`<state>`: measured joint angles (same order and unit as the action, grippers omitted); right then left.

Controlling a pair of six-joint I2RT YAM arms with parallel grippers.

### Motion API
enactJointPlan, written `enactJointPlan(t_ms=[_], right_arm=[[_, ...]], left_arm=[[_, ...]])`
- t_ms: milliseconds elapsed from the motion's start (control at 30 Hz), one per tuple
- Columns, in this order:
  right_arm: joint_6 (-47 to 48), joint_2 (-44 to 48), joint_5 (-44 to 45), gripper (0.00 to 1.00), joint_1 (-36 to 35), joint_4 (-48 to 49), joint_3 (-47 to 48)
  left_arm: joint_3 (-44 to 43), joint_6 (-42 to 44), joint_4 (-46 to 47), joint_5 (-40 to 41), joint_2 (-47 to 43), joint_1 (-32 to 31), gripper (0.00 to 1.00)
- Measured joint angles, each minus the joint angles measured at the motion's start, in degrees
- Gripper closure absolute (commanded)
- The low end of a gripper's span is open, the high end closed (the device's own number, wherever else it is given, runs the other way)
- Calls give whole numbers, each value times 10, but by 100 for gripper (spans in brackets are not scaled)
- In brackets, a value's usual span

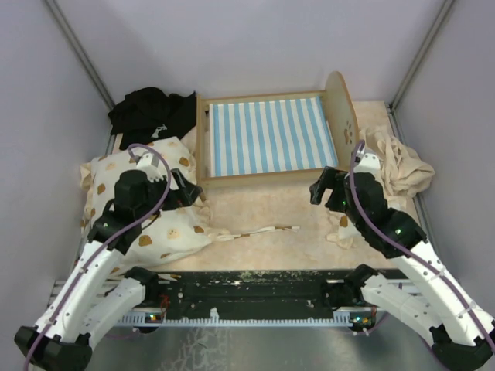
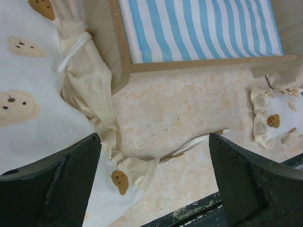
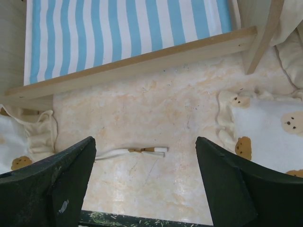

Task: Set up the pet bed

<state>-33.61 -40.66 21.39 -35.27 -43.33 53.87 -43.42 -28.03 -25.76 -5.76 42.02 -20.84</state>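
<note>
The pet bed stands at the back middle: a light-wood frame with a blue-and-white striped mattress and a rounded headboard at its right end. The mattress is bare. It also shows in the left wrist view and the right wrist view. My left gripper is open and empty, over the edge of the big cushion by the bed's front left corner. My right gripper is open and empty, above the bare table in front of the bed.
A large cream frilled cushion with brown bear prints lies left, its ties trailing across the table. A small matching cushion lies under my right arm. Beige cloth right; black cloth back left.
</note>
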Motion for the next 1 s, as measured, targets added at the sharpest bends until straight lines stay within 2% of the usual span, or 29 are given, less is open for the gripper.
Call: enactJointPlan(t_ms=[200, 467, 600, 733, 800, 867, 933, 967, 1000], right_arm=[[0, 22, 0, 13, 0, 4, -10], [9, 28, -2, 13, -2, 10, -14], [12, 27, -2, 13, -2, 9, -20], [16, 28, -2, 13, -2, 9, -21], [17, 28, -2, 16, -2, 9, -21], [17, 28, -6, 20, -2, 9, -22], [16, 28, -21, 26, -2, 11, -26], [16, 27, -33, 30, -2, 16, -30], [15, 28, -48, 32, -2, 23, -34]], left_arm=[[-16, -32, -41, 70, 29, 0, 0], [-47, -120, -153, 230, 76, 0, 1], [-45, -153, -195, 269, 83, 0, 1], [-9, -184, -200, 274, 84, 0, 3], [21, -199, -201, 271, 92, 0, 24], [43, -213, -201, 266, 104, 0, 56], [56, -221, -201, 257, 116, 0, 94], [58, -224, -200, 252, 120, 0, 100], [58, -224, -196, 246, 122, 1, 100]])
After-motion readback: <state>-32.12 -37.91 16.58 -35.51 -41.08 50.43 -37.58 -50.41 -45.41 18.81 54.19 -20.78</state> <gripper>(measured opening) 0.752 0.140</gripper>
